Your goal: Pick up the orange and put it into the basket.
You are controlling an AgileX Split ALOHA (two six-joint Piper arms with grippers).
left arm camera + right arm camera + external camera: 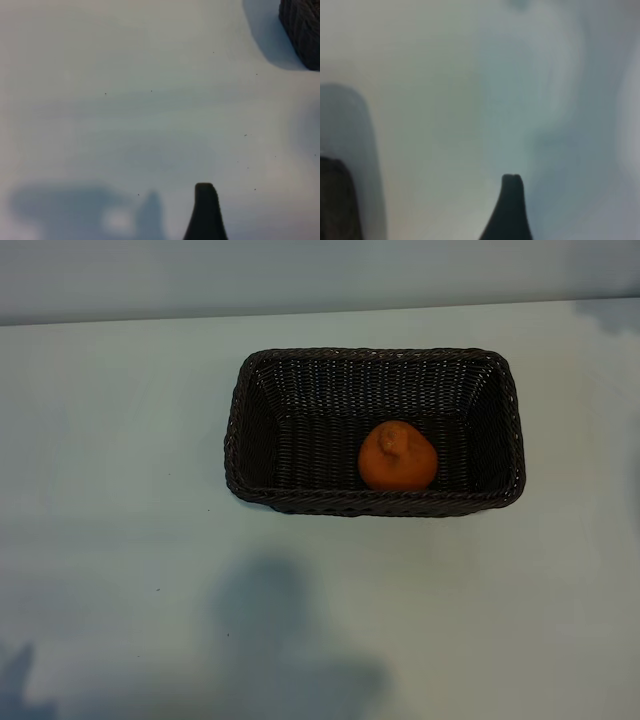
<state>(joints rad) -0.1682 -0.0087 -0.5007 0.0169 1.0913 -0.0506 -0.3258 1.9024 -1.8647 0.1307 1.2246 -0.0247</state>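
Dark-brown woven wicker basket [375,502] looks rough and ribbed, with a slight sheen on the strands. Small round orange [398,457] has matte, bumpy skin. Pale bench [120,490] is smooth, matte.

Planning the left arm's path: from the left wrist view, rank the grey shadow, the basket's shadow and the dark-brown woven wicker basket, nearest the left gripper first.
1. Grey shadow, beside the black finger.
2. Basket's shadow, across the white table.
3. Dark-brown woven wicker basket, its corner just beyond.

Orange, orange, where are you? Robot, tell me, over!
Orange inside basket, near its front wall. Left fingers and right fingers open, empty, over bare table. Nothing in the way.
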